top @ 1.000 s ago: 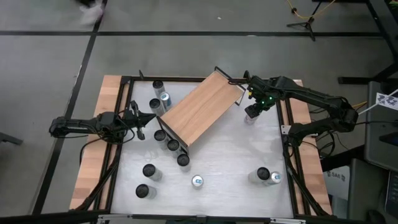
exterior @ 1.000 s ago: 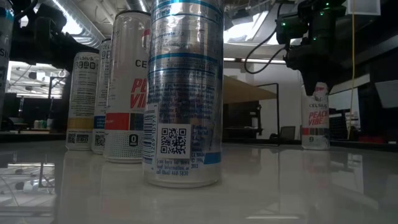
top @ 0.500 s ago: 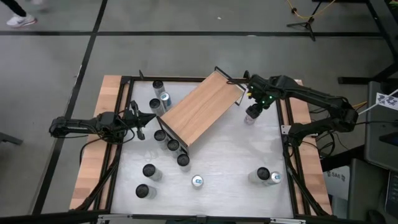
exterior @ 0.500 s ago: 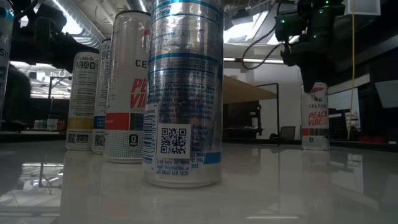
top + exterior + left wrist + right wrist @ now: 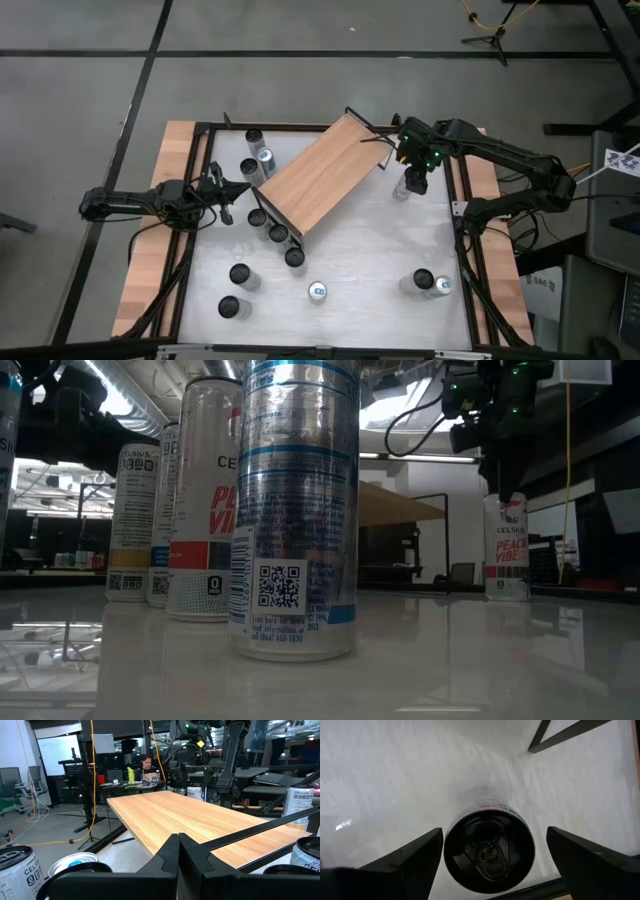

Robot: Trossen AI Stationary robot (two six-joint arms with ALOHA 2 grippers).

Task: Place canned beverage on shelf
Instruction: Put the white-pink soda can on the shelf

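One can [image 5: 402, 190] is my target: it stands upright on the white tabletop [image 5: 370, 250], just off the shelf [image 5: 322, 173] at its right-hand end, with my right gripper [image 5: 414, 181] directly above it, fingers [image 5: 405, 860] spread wide on either side of the lid and touching nothing. I judge it a slim, rigid, smooth-walled cylinder, likely full and top-heavy, so a nudge could tip it and a glancing squeeze could slip. I would come straight down and close on the upper wall, below the rim, squarely across its width. My left gripper [image 5: 222, 192] waits clenched and empty at the shelf's other side, near the other cans.
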